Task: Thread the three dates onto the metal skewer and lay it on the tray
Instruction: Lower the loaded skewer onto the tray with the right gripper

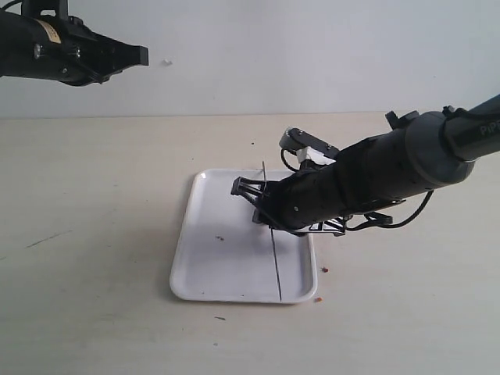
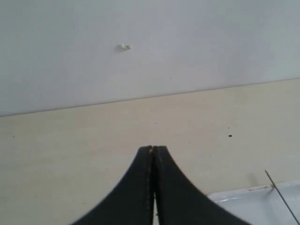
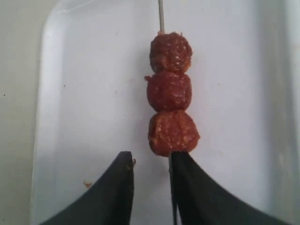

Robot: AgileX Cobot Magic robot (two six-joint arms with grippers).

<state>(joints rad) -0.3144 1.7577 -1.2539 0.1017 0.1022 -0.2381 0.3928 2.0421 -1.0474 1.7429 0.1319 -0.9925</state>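
The three dates [image 3: 169,90], wrinkled and reddish-brown, sit touching in a row on the metal skewer [image 3: 161,14], which runs lengthwise over the white tray [image 3: 93,93], its far tip poking past the rim. The right gripper [image 3: 151,161] reaches low across the tray just behind the last date, jaws slightly spread with the rod along one inner edge. The left gripper [image 2: 153,154] hangs high above the tabletop [image 1: 94,234], well away, jaws pressed together.

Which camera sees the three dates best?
The right wrist view: all three dates show up close, stacked on the metal skewer over the tray. In the exterior view the right arm hides them. The left wrist view shows none.
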